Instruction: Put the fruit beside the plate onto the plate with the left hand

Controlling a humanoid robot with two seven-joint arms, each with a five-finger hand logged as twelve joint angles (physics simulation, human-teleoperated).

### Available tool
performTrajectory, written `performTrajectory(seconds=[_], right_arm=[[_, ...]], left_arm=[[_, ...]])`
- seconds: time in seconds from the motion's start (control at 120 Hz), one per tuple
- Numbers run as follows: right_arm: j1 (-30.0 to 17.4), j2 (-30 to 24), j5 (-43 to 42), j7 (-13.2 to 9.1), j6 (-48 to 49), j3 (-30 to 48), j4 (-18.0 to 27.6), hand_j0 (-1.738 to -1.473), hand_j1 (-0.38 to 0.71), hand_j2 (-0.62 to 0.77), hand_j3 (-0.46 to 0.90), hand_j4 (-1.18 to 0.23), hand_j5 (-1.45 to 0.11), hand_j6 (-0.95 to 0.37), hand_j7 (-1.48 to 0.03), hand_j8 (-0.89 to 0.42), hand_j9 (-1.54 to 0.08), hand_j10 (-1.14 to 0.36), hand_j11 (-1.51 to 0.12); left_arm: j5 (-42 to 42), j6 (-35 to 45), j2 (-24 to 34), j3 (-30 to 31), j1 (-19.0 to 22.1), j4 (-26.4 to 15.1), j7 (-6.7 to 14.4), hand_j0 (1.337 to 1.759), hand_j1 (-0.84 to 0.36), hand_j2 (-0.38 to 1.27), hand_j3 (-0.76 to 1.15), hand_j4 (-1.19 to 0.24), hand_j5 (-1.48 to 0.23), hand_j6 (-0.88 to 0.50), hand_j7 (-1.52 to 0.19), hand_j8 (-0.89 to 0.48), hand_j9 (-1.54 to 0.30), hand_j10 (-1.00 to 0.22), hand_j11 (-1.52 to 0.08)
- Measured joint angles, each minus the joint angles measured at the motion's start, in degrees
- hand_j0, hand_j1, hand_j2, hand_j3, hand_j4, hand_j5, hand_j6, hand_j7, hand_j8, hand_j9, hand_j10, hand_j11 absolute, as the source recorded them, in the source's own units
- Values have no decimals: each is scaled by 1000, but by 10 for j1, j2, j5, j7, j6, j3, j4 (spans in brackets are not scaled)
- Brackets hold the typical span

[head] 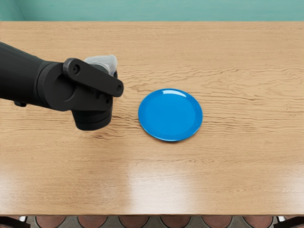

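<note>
Left of the round blue plate on the wooden counter, the left hand is hovering. No fruit is showing; the black arm is probably hiding it. I cannot tell if the hand is gripping anything. It is likely reaching for the fruit. Next it needs a lift over to the plate.

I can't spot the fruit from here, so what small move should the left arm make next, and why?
Probably lift the left hand a little. It hangs over the table just left of the blue plate, the plate is bare, and no fruit shows anywhere; it may lie hidden beneath the hand, so uncovering that spot comes first.
</note>
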Motion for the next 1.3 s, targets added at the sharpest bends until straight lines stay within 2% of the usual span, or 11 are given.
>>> performTrajectory(seconds=[0.208, 0.6, 0.808, 1.192, 1.3], right_arm=[[0, 0, 0, 0, 0, 0, 0, -1658, -303, -7, 0, -39, -50, -39, -50, -39, -50, -39, -50], [0, 0, 0, 0, 0, 0, 0, -1658, -303, -7, 0, -39, -50, -39, -50, -39, -50, -39, -50], [0, 0, 0, 0, 0, 0, 0, -1658, -303, -7, 0, -39, -50, -39, -50, -39, -50, -39, -50], [0, 0, 0, 0, 0, 0, 0, -1658, -303, -7, 0, -39, -50, -39, -50, -39, -50, -39, -50], [0, 0, 0, 0, 0, 0, 0, -1658, -303, -7, 0, -39, -50, -39, -50, -39, -50, -39, -50]], left_arm=[[-28, 0, 0, -23, -32, 1, 0, 1653, -309, 258, 0, -670, -892, -508, -904, -397, -911, -581, -898], [-27, 0, 0, -127, -22, -6, 0, 1654, -337, 339, 0, -667, -892, -500, -906, -387, -900, -577, -892], [-1, 0, 0, -177, 28, -3, 0, 1655, -316, 326, 0, -658, -899, -517, -909, -406, -897, -598, -888], [68, 0, 0, -229, 118, 21, 0, 1654, -292, 225, 0, -663, -881, -514, -897, -406, -890, -585, -889], [78, 0, 0, -234, 124, 29, 0, 1654, -304, 261, 0, -656, -873, -519, -886, -410, -879, -590, -879]])
